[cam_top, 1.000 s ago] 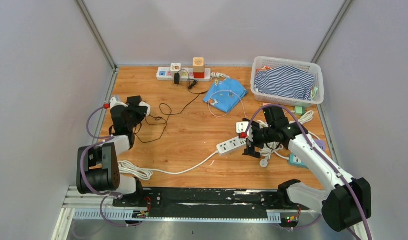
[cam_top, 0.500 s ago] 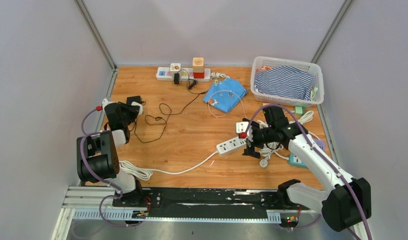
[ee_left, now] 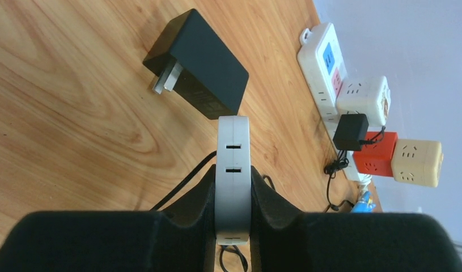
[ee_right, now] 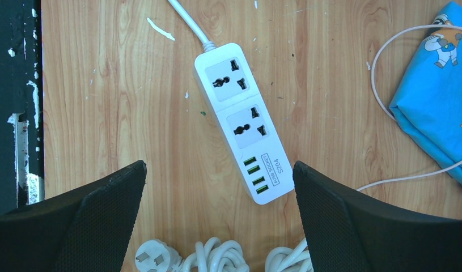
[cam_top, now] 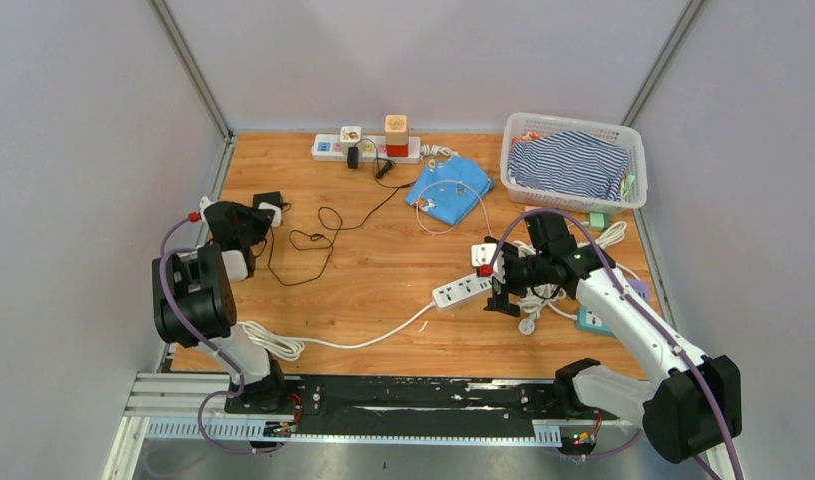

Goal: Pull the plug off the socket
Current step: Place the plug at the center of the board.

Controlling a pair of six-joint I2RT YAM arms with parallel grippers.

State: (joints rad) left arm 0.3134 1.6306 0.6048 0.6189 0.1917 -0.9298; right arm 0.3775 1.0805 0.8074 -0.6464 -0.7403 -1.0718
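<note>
Black rectangular plug [ee_left: 197,65] lies free on the wooden surface [ee_left: 58,124], prongs bare, just beside the white flat socket block [ee_left: 233,164] that the left jaws clamp. Right jaws hang wide open, empty, above a white power strip [ee_right: 242,122]. Pulling seems done.

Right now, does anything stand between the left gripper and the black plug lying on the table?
Only what it holds. The left gripper is shut on the white socket block, whose far end points at the black plug. The plug lies flat, prongs bare, already out of the socket. Whether the two touch is unclear.
</note>
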